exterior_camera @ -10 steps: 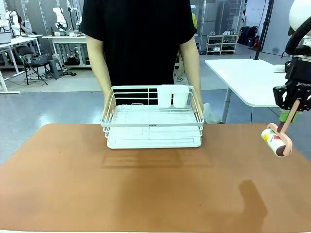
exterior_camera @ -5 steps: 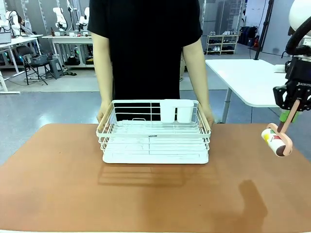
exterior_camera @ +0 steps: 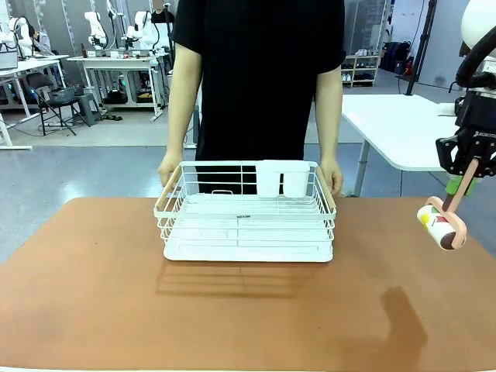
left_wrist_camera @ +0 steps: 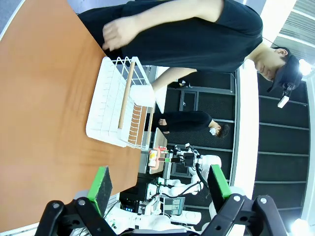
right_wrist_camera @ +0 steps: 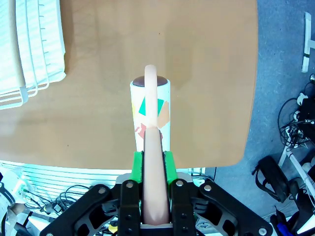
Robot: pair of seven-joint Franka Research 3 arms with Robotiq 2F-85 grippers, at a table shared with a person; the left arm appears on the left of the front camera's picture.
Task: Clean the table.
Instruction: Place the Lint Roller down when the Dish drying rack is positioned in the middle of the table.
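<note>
The terracotta table (exterior_camera: 232, 318) spans the front view, with a white wire rack (exterior_camera: 246, 213) standing on its far middle. A person's hands (exterior_camera: 332, 177) hover at the rack's far corners. Over the table's right edge my right gripper (exterior_camera: 465, 167) is shut on the pink handle of a lint roller (exterior_camera: 442, 225), which hangs in the air. The right wrist view has the roller (right_wrist_camera: 150, 110) gripped between the green pads (right_wrist_camera: 169, 164), above the table (right_wrist_camera: 206, 59). My left gripper (left_wrist_camera: 160, 184) is open and holds nothing, well away from the rack (left_wrist_camera: 113, 110).
Two white cups (exterior_camera: 280, 178) sit in the rack's far side. A smaller white table (exterior_camera: 395, 124) stands beyond the right corner. In the right wrist view the rack's edge (right_wrist_camera: 34, 49) lies to the left of the roller. The near half of the table is bare.
The person slid the rack toward me over the table, then straightened up and eased both hands back to its far corners. My right gripper and the roller have not moved.
</note>
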